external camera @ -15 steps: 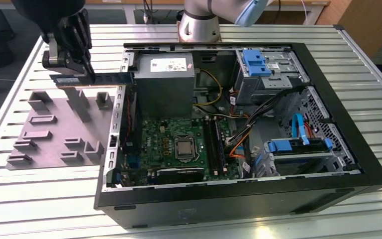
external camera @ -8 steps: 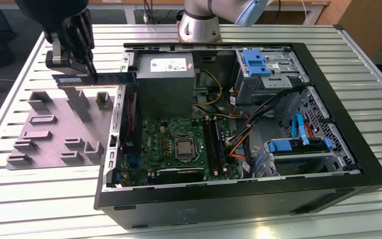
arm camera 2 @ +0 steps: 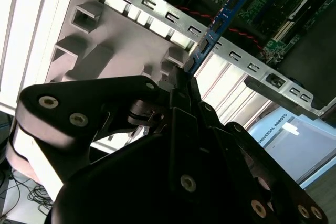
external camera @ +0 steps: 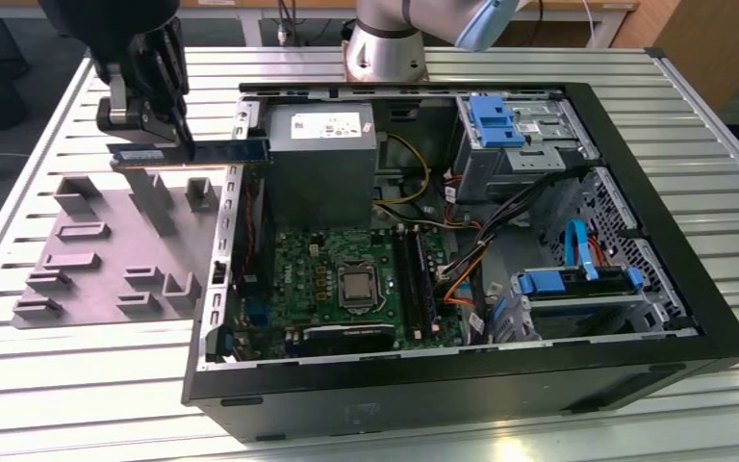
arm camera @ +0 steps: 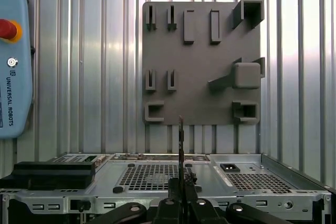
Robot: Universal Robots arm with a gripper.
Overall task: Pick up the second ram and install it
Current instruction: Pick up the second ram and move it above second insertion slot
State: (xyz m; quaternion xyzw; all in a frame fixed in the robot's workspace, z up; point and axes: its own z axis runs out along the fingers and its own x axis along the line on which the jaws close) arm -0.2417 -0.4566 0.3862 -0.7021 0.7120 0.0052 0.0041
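The second ram point(external camera: 222, 150), a long blue-green stick, hangs level above the far edge of the grey holder tray point(external camera: 93, 250), beside the open computer case's wall. My gripper point(external camera: 151, 144) is shut on the middle of it, and one end points toward the case. In the second wrist view the ram point(arm camera 2: 223, 19) sticks out from the gripper point(arm camera 2: 184, 77) toward the motherboard point(arm camera 2: 262, 3). The first wrist view shows the ram point(arm camera: 181, 140) edge-on above the gripper point(arm camera: 181, 184). The black memory slots point(external camera: 415, 274) lie on the motherboard point(external camera: 331, 265) inside the case.
The open computer case point(external camera: 472, 375) holds a grey power supply point(external camera: 320, 144), blue drive cages point(external camera: 498, 120) and loose cables point(external camera: 472, 269). The arm's base point(external camera: 389, 43) stands behind the case. A teach pendant point(arm camera: 13, 56) lies on the slatted table point(external camera: 36, 375).
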